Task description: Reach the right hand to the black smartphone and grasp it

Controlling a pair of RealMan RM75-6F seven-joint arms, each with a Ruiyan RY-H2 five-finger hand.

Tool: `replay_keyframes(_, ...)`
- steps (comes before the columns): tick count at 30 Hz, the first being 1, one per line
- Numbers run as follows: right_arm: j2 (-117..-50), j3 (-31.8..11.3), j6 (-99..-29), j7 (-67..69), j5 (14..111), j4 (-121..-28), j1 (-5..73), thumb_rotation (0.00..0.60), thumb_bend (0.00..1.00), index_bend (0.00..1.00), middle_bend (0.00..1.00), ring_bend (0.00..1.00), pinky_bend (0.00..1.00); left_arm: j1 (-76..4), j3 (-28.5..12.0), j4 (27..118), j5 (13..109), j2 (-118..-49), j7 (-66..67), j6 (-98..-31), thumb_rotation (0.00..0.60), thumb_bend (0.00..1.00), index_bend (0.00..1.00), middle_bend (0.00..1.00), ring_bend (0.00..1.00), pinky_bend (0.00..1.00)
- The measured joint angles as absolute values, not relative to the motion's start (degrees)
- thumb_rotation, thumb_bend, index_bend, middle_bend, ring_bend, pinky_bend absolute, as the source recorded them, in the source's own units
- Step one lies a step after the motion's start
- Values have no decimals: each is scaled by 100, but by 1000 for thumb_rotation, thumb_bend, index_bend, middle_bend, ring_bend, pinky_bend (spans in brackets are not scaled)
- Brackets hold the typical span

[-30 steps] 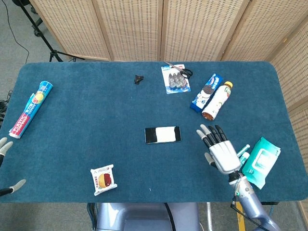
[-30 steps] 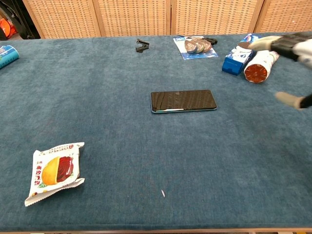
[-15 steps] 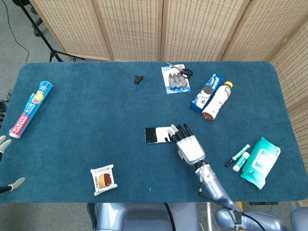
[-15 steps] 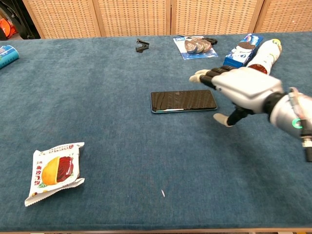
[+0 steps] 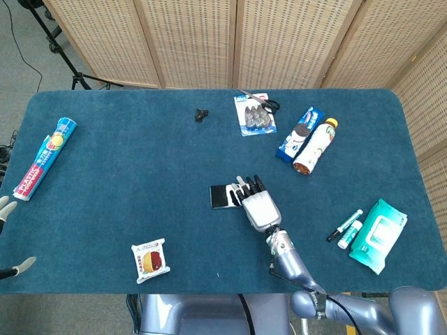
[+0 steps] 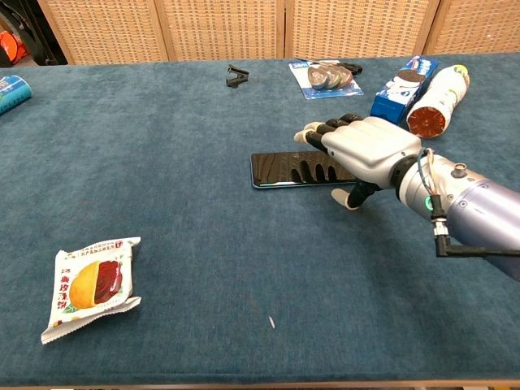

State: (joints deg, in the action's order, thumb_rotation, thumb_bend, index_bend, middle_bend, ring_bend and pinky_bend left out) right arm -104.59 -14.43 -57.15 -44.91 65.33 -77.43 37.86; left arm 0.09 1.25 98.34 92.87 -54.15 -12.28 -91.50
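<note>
The black smartphone [image 5: 223,196] [image 6: 284,170] lies flat, screen up, in the middle of the blue table. My right hand [image 5: 257,206] [image 6: 363,150] hovers palm down over the phone's right half, fingers spread and pointing left, thumb hanging at the phone's near edge. It holds nothing, and its fingers reflect in the screen. Only the fingertips of my left hand [image 5: 8,237] show, spread apart at the far left edge of the head view, off the table.
A snack packet [image 5: 150,259] lies at the front left and a long tube [image 5: 45,158] at the far left. A black clip [image 5: 202,114], a blister pack with scissors [image 5: 255,115], a cookie box [image 5: 298,132] and a bottle [image 5: 314,145] sit at the back. Pens [image 5: 344,225] and wipes [image 5: 378,233] lie right.
My right hand has swept left from near the wipes to above the phone's right half, staying spread. The left hand has barely moved.
</note>
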Motion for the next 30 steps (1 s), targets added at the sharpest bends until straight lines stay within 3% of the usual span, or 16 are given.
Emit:
replay_keyframes(15, -10950, -1398, -5812, -4228, 6477, -7070, 4106, 600, 472, 118, 68, 0, 0, -3, 97, 9830, 9228, -5424, -1246, -9122, 600, 0, 0, 0, 0, 0)
replay_keyframes(19, -11048, -1425, -5831, -4166, 6471, -6861, 4182, 600, 537, 216, 149, 17, 0, 7, 97, 9830, 9234, -5420, -1269, -9143, 600, 0, 0, 0, 0, 0)
replay_keyframes(30, -11125, -1393, -5993, -3707, 6682, -6669, 4239, 600, 796, 396, 407, 240, 62, 13, 89, 9820, 9236, -5430, -1271, -9158, 600, 0, 0, 0, 0, 0)
